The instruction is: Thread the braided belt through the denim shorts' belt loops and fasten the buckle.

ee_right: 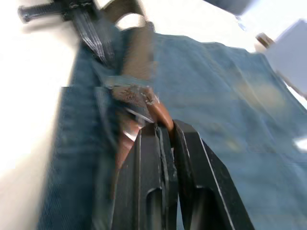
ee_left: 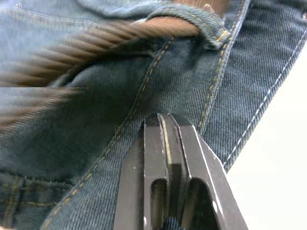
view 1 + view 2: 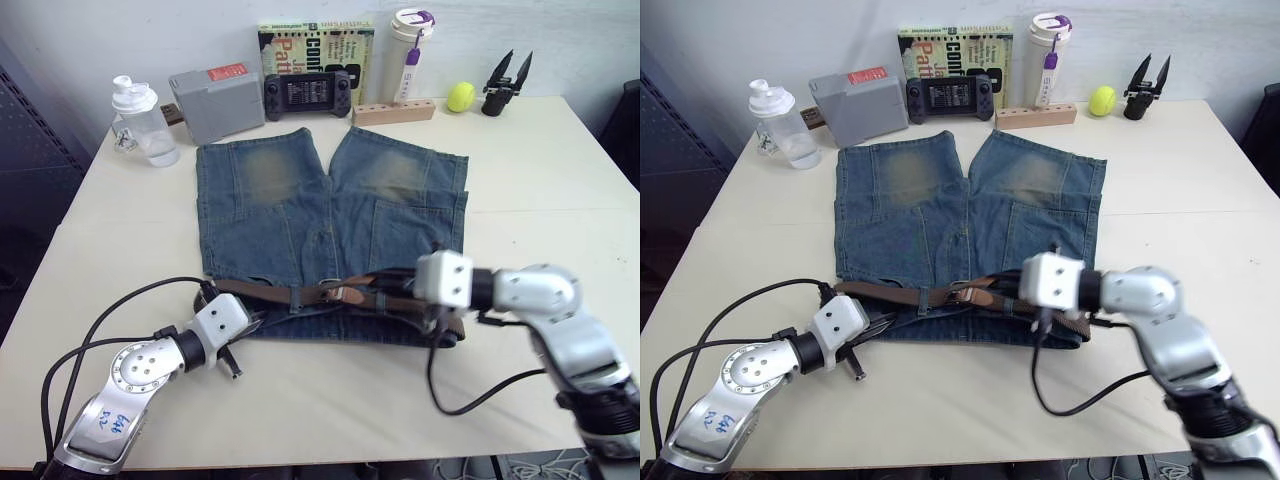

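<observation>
With your right gripper (image 1: 165,132) clamped on the braided belt (image 3: 300,296) just right of the buckle (image 3: 345,294) and your left gripper (image 2: 165,125) pinching the denim shorts (image 3: 330,225) left of it, draw the strap away from the buckle.

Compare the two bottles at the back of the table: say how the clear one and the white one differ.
The clear bottle stands at the table's far left corner; the white bottle stands further right, beside the book. The clear bottle is squat and see-through with a white cap; the white bottle is taller, slimmer and opaque, with a purple strap on its lid. Both stand upright with lids on, beyond the denim shorts.
</observation>
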You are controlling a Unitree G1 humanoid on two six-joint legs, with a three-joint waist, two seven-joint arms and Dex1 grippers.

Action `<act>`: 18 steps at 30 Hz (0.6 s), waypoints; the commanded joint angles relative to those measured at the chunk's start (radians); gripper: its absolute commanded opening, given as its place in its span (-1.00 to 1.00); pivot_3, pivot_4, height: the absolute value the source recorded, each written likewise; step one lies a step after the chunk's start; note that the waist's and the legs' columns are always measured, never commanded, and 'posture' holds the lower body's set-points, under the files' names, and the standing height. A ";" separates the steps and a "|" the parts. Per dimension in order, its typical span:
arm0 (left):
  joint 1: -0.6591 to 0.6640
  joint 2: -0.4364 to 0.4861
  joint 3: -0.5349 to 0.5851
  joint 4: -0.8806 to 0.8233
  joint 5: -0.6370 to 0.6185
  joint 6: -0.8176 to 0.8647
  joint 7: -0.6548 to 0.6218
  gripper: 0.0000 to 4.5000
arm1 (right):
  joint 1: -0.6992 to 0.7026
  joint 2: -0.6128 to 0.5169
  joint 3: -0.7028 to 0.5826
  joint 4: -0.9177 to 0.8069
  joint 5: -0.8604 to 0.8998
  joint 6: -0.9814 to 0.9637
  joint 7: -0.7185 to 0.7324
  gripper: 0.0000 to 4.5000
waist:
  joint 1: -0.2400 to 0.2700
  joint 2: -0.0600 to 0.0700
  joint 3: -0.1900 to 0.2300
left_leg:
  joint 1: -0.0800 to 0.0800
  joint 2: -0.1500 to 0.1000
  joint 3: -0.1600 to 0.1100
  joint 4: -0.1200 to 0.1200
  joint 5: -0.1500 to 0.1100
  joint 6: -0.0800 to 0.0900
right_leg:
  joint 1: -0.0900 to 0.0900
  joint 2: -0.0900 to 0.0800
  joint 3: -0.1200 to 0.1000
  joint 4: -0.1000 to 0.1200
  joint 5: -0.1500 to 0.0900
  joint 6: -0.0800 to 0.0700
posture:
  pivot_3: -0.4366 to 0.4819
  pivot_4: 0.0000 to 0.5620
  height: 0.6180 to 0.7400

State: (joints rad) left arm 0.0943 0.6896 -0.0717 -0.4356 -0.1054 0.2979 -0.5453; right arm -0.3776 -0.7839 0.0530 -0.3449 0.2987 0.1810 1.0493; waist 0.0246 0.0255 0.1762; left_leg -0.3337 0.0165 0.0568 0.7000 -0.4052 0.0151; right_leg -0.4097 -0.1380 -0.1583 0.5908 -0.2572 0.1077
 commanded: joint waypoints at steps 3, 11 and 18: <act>0.076 0.017 -0.090 0.067 0.097 -0.015 -0.032 -0.98 | -0.055 -0.083 -0.171 0.114 0.126 0.085 0.049 -1.00 | -0.001 0.003 -0.002 | 0.000 0.000 0.001 0.000 0.000 0.000 | 0.000 0.000 0.000 0.000 0.000 0.000 | -0.05 -0.47 0.76; 0.089 0.016 -0.019 0.036 0.048 -0.108 -0.075 -0.98 | -0.086 -0.061 -0.192 0.116 0.215 0.149 0.048 -1.00 | -0.002 0.005 -0.004 | 0.000 0.000 0.002 0.000 0.000 0.001 | 0.000 -0.001 0.000 0.000 0.000 0.000 | -0.05 -0.47 0.76; 0.136 0.029 0.160 -0.097 -0.248 -0.077 -0.215 0.19 | -0.104 -0.022 -0.153 0.053 0.239 0.191 0.022 -1.00 | -0.002 0.003 -0.001 | -0.002 0.001 0.002 0.000 0.000 0.001 | -0.002 -0.001 0.000 0.000 0.000 0.000 | -0.05 -0.47 0.76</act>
State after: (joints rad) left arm 0.2291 0.7093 0.0238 -0.4683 -0.2444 0.1882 -0.7209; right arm -0.4611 -0.8108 -0.0893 -0.2406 0.5125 0.3644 1.0787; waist 0.0225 0.0282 0.1747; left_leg -0.3356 0.0185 0.0585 0.6999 -0.4054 0.0157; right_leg -0.4120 -0.1392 -0.1586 0.5909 -0.2571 0.1080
